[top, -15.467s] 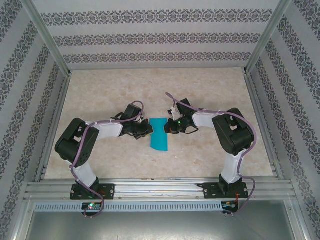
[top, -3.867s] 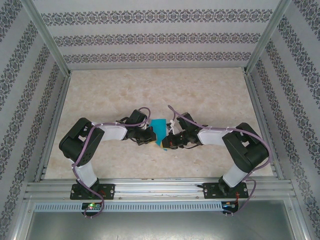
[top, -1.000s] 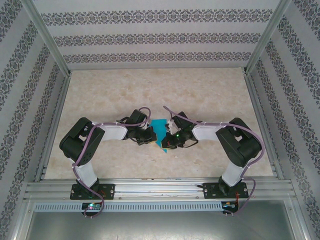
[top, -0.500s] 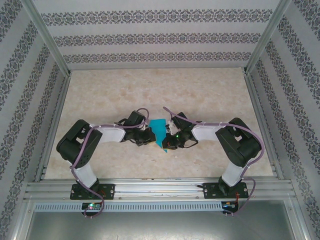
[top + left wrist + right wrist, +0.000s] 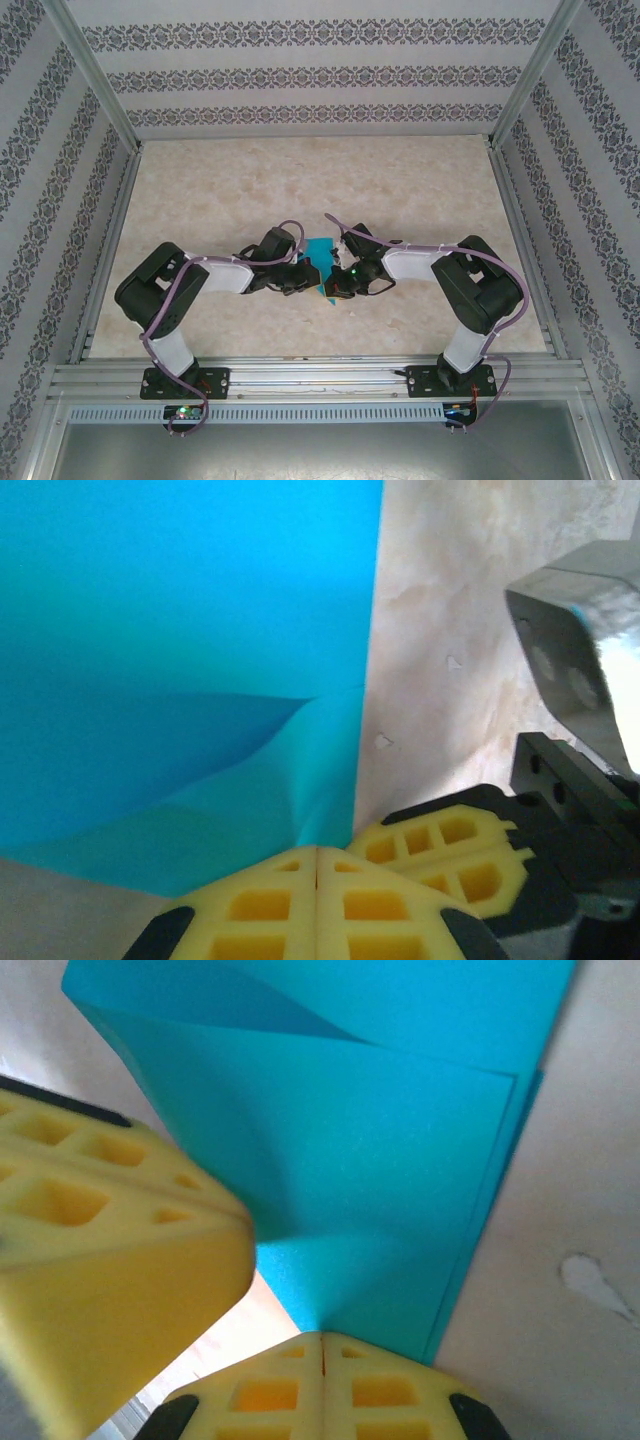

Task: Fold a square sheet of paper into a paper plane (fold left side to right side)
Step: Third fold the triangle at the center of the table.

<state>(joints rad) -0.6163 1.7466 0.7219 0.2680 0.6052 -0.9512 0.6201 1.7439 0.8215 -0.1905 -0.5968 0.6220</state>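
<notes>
The square sheet of paper [image 5: 318,258] is teal-blue, folded and partly lifted off the table between both grippers. In the left wrist view the paper [image 5: 180,660] bulges with a soft crease, and its lower corner runs into the seam of my left gripper [image 5: 317,865], whose yellow pads are shut on it. My right gripper [image 5: 322,1348] is likewise shut on a corner of the layered paper [image 5: 380,1170]. The two grippers [image 5: 301,279] [image 5: 334,286] stand almost touching at the sheet's near edge. The other gripper's yellow fingers [image 5: 440,845] [image 5: 90,1250] crowd each wrist view.
The marble-patterned table [image 5: 300,180] spreads beyond the paper. Aluminium frame rails [image 5: 300,375] run along the near edge, and patterned walls [image 5: 320,75] close in the back and sides.
My left gripper has shifted right toward the right gripper, carrying its side of the paper over. Less teal shows from above. The right gripper has shifted toward the near side of the table.
</notes>
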